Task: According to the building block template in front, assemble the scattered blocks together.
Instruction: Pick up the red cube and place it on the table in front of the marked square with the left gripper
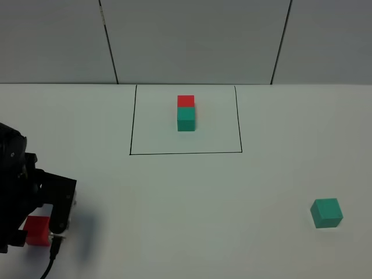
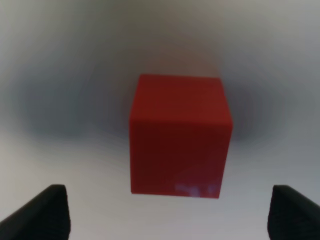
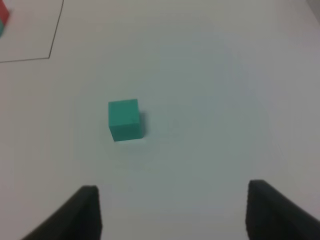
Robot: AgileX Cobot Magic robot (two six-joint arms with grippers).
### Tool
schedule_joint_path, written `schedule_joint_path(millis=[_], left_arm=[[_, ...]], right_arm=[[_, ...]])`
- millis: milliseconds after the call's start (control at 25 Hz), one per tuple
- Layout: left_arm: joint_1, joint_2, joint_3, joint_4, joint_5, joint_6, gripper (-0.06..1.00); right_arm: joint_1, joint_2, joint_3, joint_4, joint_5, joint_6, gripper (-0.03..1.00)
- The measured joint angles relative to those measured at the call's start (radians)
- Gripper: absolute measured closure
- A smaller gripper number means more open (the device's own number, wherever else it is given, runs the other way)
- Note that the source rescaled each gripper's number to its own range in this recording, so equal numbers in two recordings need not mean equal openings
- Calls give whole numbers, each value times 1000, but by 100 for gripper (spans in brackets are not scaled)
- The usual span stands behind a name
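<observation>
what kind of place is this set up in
Probably a robot lab test bench: a bare white table with a drawn black rectangle around a sample red-and-teal block pair, and plain grey wall panels behind.

A teal cube [image 3: 124, 120] sat alone on the white tabletop [image 3: 215, 100], well ahead of the right tool [image 3: 172, 212], whose dark jaws stood wide apart with nothing between them. Beyond the cube a thin black line [image 3: 56, 30] turned a corner, and inside it showed a sliver of the red-and-teal template [image 3: 2, 15], cut off by the frame's edge.
</observation>
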Motion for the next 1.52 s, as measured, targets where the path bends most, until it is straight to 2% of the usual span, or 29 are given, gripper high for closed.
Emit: schedule_joint_path(millis=[760,1520], left_arm=[[19,92,-9,-15,-10,46,-5],[20,161,-10,-20,-107,59,-5]], right_arm=[[0,0,0,0,0,0,37],[0,0,0,0,0,0,37]])
